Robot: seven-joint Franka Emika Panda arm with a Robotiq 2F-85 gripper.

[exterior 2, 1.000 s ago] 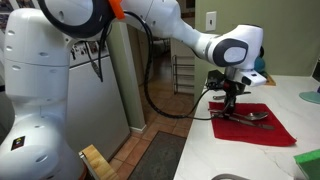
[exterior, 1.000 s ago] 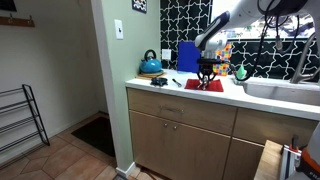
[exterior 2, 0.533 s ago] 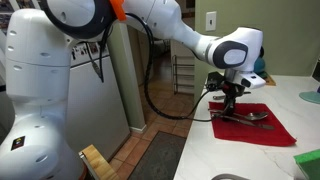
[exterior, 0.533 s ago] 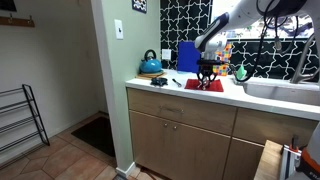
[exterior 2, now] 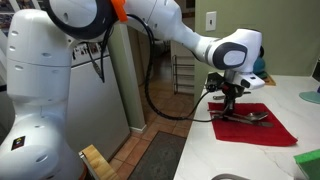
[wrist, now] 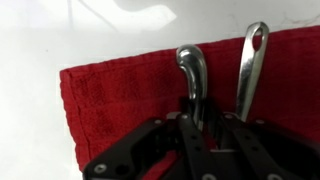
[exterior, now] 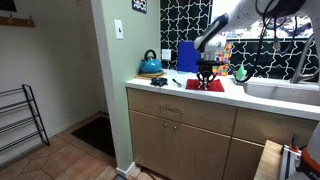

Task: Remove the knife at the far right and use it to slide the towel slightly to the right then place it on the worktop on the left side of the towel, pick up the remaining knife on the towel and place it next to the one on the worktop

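Note:
The red towel (exterior: 203, 86) (exterior 2: 256, 126) (wrist: 110, 100) lies flat on the white worktop (exterior: 150, 88) (exterior 2: 240, 160). Two metal knives lie side by side on it. In the wrist view one handle (wrist: 192, 68) runs between my fingers and the second knife (wrist: 250, 58) lies just beside them. My gripper (exterior: 207, 78) (exterior 2: 228, 108) (wrist: 205, 125) is down on the towel, its fingers drawn in close on one knife's handle. The knives' blades stick out past the gripper.
A teal kettle (exterior: 150, 65) and small dark items (exterior: 160, 81) stand near the worktop's end. A blue board (exterior: 187, 55) leans on the tiled wall behind the towel. A sink (exterior: 285, 90) lies beyond it. A green object (exterior 2: 308, 158) sits near the towel.

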